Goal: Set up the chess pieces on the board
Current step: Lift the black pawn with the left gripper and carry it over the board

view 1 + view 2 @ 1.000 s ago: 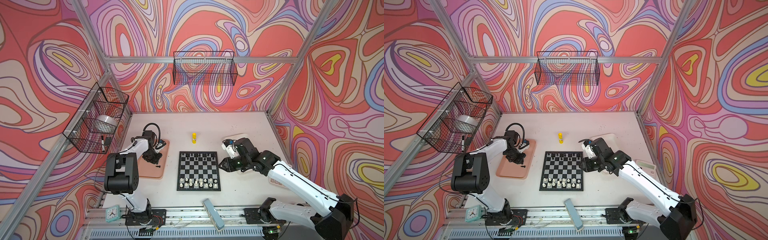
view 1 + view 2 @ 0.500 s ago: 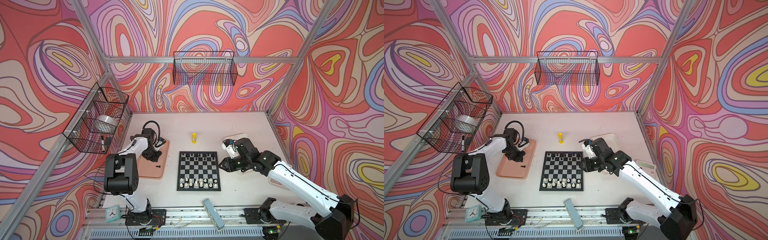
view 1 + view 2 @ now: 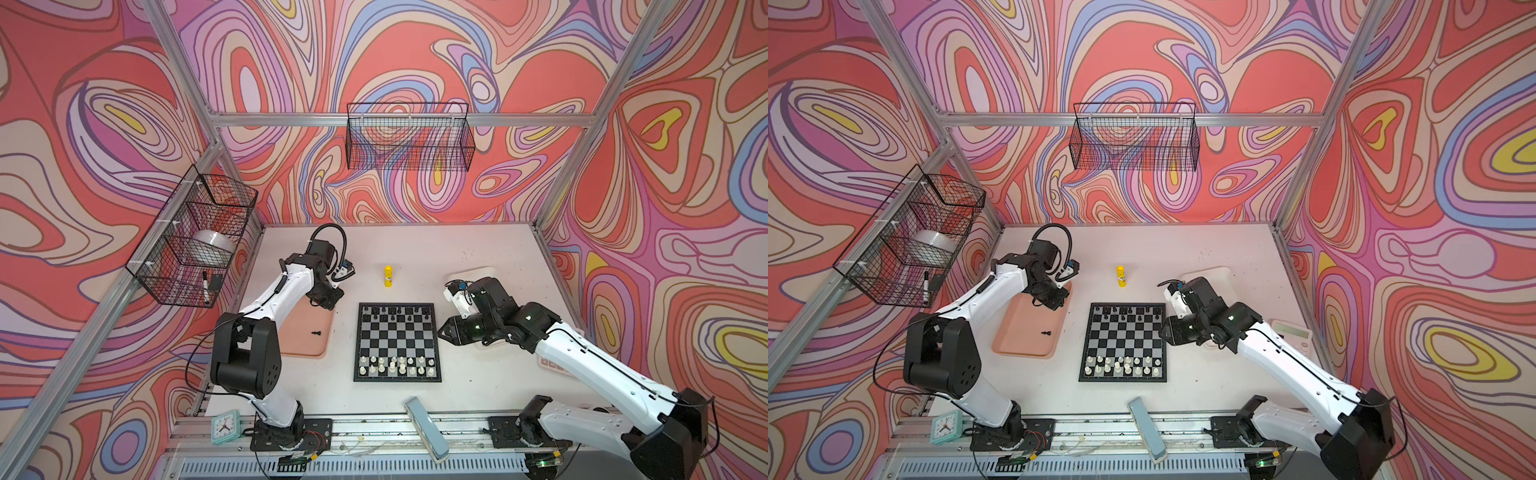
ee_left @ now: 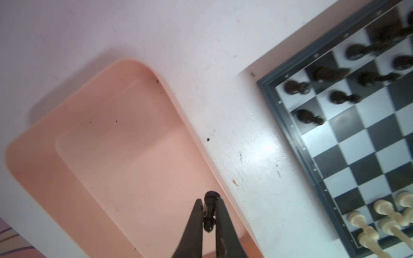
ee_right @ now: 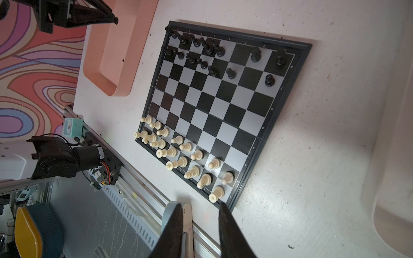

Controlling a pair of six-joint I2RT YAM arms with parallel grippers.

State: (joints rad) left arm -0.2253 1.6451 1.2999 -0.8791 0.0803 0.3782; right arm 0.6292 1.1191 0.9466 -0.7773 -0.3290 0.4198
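The board [image 3: 397,340] lies mid-table, with black chess pieces [image 3: 397,314] on its far rows and white ones [image 3: 395,365] on its near rows. My left gripper [image 4: 209,207] is shut on a small black chess piece [image 4: 210,202]. In both top views it hangs above the far end of the pink tray [image 3: 305,345], left of the board. One more black piece [image 3: 316,333] lies on that tray. My right gripper [image 5: 201,214] stands open with nothing between its fingers, just off the board's right edge [image 3: 444,332].
A yellow glue stick [image 3: 387,276] stands behind the board. A white tray [image 3: 473,272] sits behind the right arm. A grey-blue bar [image 3: 426,428] and a clock [image 3: 225,428] lie at the front rail. Wire baskets [image 3: 195,237] hang on the walls.
My left gripper has risen from the pink tray and shifted toward its far right end with a black piece in it. The right arm has not moved.
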